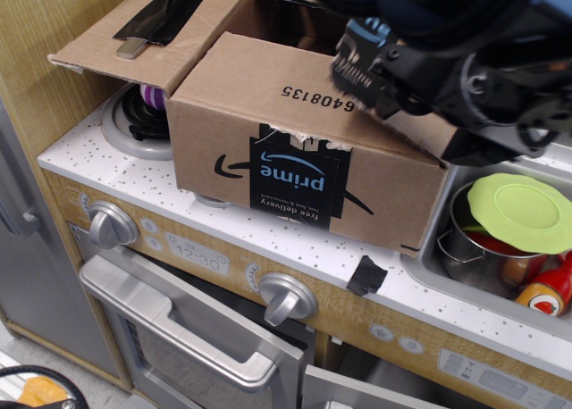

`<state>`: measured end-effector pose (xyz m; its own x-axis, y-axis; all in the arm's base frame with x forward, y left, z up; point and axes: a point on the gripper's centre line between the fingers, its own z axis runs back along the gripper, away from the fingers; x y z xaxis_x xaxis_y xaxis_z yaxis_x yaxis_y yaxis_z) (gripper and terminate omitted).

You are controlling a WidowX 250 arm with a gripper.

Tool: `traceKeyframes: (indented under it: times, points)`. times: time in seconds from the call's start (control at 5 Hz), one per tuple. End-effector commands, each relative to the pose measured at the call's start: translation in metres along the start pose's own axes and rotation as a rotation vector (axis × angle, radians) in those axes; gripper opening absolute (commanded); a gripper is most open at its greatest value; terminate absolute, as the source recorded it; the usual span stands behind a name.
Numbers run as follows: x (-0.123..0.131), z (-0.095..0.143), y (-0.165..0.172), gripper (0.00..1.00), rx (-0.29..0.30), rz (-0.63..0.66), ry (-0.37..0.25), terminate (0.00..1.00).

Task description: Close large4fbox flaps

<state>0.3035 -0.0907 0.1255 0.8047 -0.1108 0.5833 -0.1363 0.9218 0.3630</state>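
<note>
**Folding the flaps shut**

The large4fbox (304, 150) sits on the counter (295, 248), below and left of the blurred fingers (362, 65) (grip state unreadable). Sweep the right flap flat, then press the left flap (134, 29) inward without shoving the box.

Blurred black gripper (375, 65), bulky housing
</note>
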Motion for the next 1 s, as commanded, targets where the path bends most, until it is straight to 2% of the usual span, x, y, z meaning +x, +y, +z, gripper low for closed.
traceKeyframes:
  times: [0.0, 0.2, 0.4, 0.6, 0.8]
  points:
    - [0.001, -0.032, 0.029, 1.0, -0.164, 0.067, 0.154, 0.0]
    - [-0.011, -0.051, 0.024, 1.0, -0.249, 0.133, 0.255, 0.0]
    - [-0.016, -0.059, 0.018, 1.0, -0.283, 0.171, 0.298, 0.0]
    - [-0.019, -0.06, 0.012, 1.0, -0.285, 0.208, 0.364, 0.0]
    - [-0.016, -0.048, 0.009, 1.0, -0.252, 0.192, 0.398, 1.0]
